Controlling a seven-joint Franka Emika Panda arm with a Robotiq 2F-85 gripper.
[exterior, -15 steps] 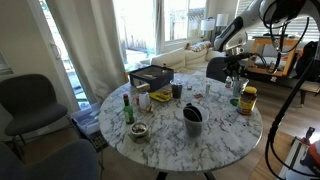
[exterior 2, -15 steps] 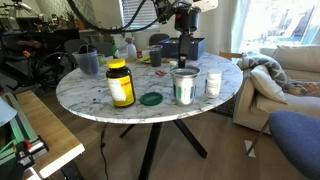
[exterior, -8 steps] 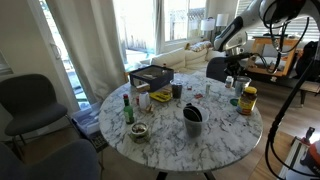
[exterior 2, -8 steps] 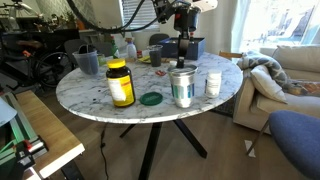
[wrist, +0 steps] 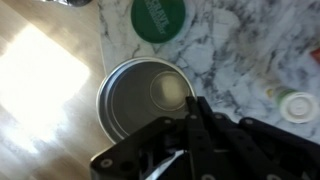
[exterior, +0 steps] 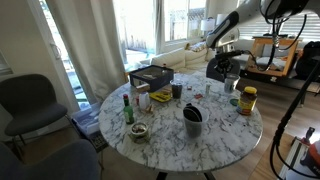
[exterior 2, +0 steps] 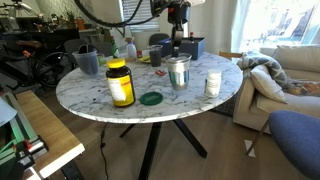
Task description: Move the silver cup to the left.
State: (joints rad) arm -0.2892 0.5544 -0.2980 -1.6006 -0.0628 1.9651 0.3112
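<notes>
The silver cup [exterior 2: 179, 72] is a short light metal cylinder with a pale rim. In an exterior view it hangs just above the marble table [exterior 2: 100, 102], between the yellow-lidded jar [exterior 2: 120, 83] and a small white jar [exterior 2: 212, 84]. My gripper [exterior 2: 177, 50] comes down from above and is shut on the cup's rim. In the wrist view I look into the cup [wrist: 140, 97], with a finger of the gripper [wrist: 192, 115] over its rim. In an exterior view the cup [exterior: 231, 72] and gripper [exterior: 230, 60] are small at the table's far right.
A green lid [exterior 2: 151, 98] lies flat beside the cup and shows in the wrist view [wrist: 160, 17]. A dark grey cup with utensils [exterior: 192, 120], a green bottle [exterior: 127, 108], a black box [exterior: 152, 76], a small dark cup [exterior: 177, 90] and a bowl [exterior: 138, 131] stand on the table.
The gripper has lifted the silver cup off the table and carried it away from the table edge, toward the middle. The other things have not moved.
</notes>
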